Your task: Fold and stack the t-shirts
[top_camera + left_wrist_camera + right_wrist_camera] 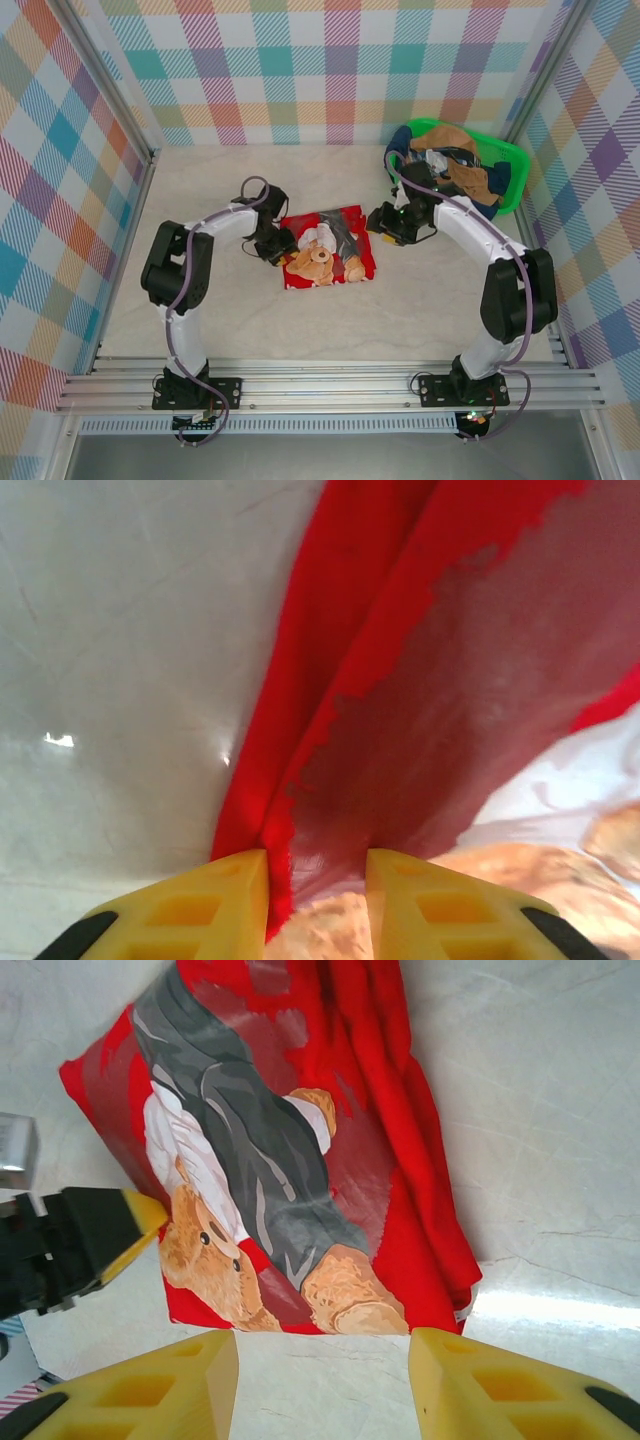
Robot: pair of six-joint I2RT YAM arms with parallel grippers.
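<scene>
**A:** How many shirts do you count?

**B:** One red shirt (328, 250) lies on the table (200, 195), folded to a rough square with the bear print up. It sits between the two claws. There is one green basket (512, 160) at the far right corner with more shirts heaped in it. I can pick out a navy shirt (398, 152) and a tan shirt (458, 140). How many lie under those, I cannot tell.

**A:** And the claws?

**B:** Two. The left claw (272, 247) is down at the red shirt's left edge. In its wrist view, the left claw (317, 865) has its two yellow fingers (225, 880) standing apart. The folded red edge (330, 660) runs in between them.

**A:** The other one?

**B:** The right claw (386, 222) is just beside the shirt's far right corner, over bare table. In its wrist view, the right claw (322, 1345) has its jaws wide and nothing in them. The whole red shirt (400, 1190) is spread out ahead of it.

**A:** Can you see the left claw from there?

**B:** Yes, one yellow fingertip (135, 1220) is at the shirt's left edge, by the bear's head.
</scene>
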